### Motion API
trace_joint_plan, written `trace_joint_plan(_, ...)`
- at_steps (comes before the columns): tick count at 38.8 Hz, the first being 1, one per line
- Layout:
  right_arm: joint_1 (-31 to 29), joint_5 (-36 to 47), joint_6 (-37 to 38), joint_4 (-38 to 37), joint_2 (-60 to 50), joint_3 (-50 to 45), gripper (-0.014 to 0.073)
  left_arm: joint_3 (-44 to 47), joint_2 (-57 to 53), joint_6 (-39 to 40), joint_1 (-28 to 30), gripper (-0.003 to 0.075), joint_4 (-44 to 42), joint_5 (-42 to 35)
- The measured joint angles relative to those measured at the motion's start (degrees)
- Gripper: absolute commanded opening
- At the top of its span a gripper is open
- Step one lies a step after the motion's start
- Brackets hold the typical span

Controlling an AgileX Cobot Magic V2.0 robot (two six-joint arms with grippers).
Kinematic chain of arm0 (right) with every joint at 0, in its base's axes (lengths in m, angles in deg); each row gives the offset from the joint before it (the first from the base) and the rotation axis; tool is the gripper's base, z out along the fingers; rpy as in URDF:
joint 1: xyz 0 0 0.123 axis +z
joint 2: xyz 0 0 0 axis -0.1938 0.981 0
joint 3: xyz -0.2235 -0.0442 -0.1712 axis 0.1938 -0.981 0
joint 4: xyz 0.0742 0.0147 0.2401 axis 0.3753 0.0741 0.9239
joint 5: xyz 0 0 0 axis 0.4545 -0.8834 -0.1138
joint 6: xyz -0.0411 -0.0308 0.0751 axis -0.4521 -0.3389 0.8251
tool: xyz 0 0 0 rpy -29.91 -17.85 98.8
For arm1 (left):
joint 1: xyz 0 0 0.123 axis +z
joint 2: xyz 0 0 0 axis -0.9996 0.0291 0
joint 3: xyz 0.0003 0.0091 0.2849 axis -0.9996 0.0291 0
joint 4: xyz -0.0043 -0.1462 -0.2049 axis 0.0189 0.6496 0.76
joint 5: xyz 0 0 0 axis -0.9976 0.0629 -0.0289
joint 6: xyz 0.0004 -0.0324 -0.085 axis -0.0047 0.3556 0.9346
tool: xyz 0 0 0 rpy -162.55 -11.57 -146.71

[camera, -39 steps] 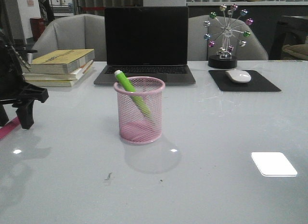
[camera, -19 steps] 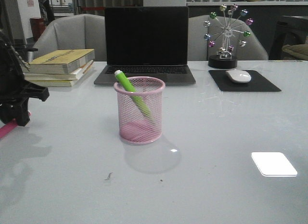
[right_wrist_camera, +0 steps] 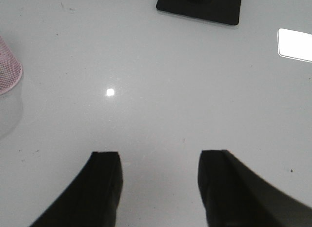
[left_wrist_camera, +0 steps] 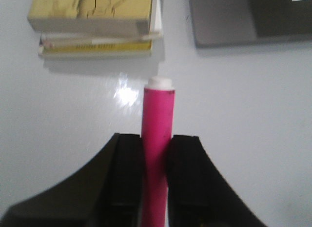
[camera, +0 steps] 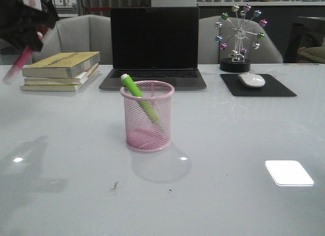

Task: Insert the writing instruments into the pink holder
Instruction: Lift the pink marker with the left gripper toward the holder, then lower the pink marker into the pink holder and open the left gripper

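Magenta pink marker pen [left_wrist_camera: 157, 139], stiff, light and likely slick, sits clamped mid-barrel in the left gripper [left_wrist_camera: 157, 178], at ten o'clock from the pink wire-mesh cup [camera: 147, 116]; right gripper [right_wrist_camera: 160, 180] gapes empty.

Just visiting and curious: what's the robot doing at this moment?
Left gripper shut on magenta marker, raised far left. Right gripper open, empty. Green marker already in pink holder. Nothing between marker and holder.

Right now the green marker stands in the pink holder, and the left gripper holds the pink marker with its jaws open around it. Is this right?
Not quite. In the left wrist view the left gripper is shut on the pink marker: both fingers press its sides. The rest holds: the front view shows the green marker leaning inside the pink holder.
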Motion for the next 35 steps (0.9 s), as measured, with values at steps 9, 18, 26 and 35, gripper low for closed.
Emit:
trace_joint_plan(9,0.0,0.0,0.0,-0.09,0.0,0.0,0.0469,0.22,-6.15,0.0,-5.17,0.0099,3.24,-10.65)
trace_joint_plan(18,0.0,0.0,0.0,-0.09,0.0,0.0,0.0469,1.9,-8.45,0.0,-13.6,0.0099,3.69,-23.11)
trace_joint_plan(26,0.0,-0.5,0.0,-0.33,0.0,0.0,0.0469,6.1,-8.53,0.0,-19.48,0.0099,4.86,-31.29)
trace_joint_plan(35,0.0,-0.76,0.0,-0.87,0.0,0.0,0.0469,16.81,-8.53,0.0,-24.78,0.0099,7.9,-49.63)
